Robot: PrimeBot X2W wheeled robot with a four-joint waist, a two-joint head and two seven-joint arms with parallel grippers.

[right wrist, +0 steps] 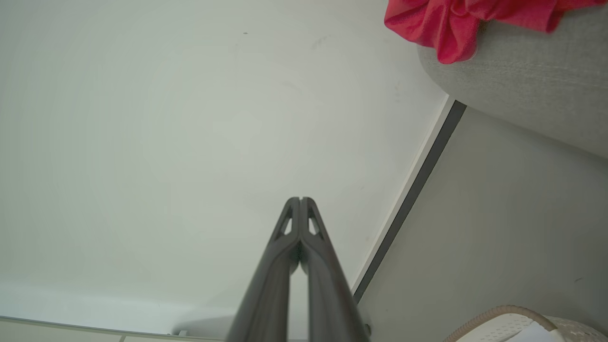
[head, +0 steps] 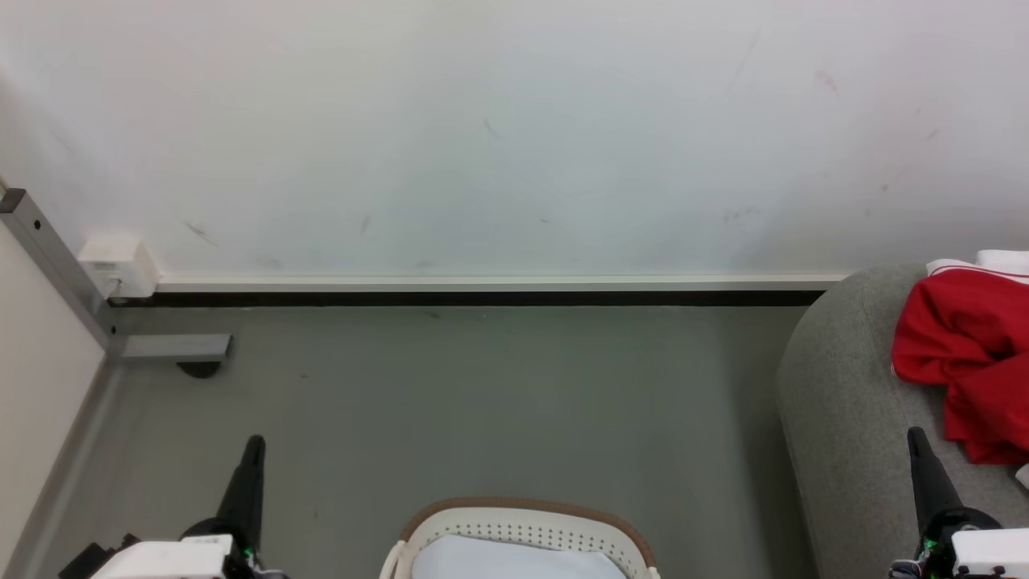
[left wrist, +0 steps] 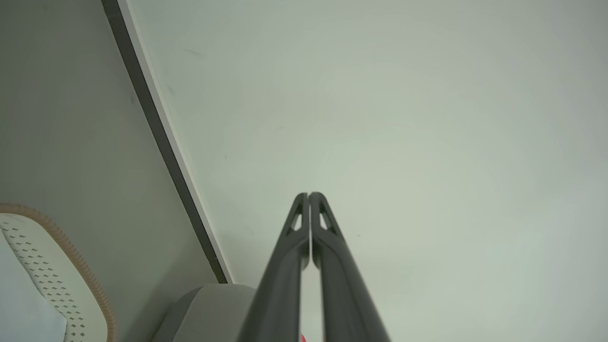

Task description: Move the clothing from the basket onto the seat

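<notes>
Status: both grippers idle, nothing held. Left gripper (head: 256, 445) has its fingers pressed together, tips touching (the left wrist view confirms it). The right gripper (head: 915, 436) is the same, pressed tight with no cloth between its fingers.

The clothing (head: 961, 362) is a red heap on the seat (head: 844, 426), near the seat's rounded wall-side end. The basket (head: 522, 507) sits on the floor (head: 482, 402) between the grippers, well apart from the heap. The visible part of its inside is pale lining (head: 514, 559) with no red in it.

Risks, as I judge them:
- The heap sits close to the seat's rounded edge. A loose fold there could drag the rest down to the floor if it is nudged.
- The right gripper is just beside the heap's lower hem. A sideways swing could snag the fabric and pull it off.
- The basket's near half is cut off by the bottom of the head view. I can't tell whether it is empty, so calling the task done could leave a garment behind.

View differences:
- Head view gives the white striped trim at the top of the heap, both grippers together, and the lining.
- Right wrist view gives a red fold lapping over the seat's curved edge, which looks flat-lying from the head.
- Left wrist view gives the basket's perforated side and brown rim from inside, plus the seat's end against the wall (left wrist: 380, 118).
</notes>
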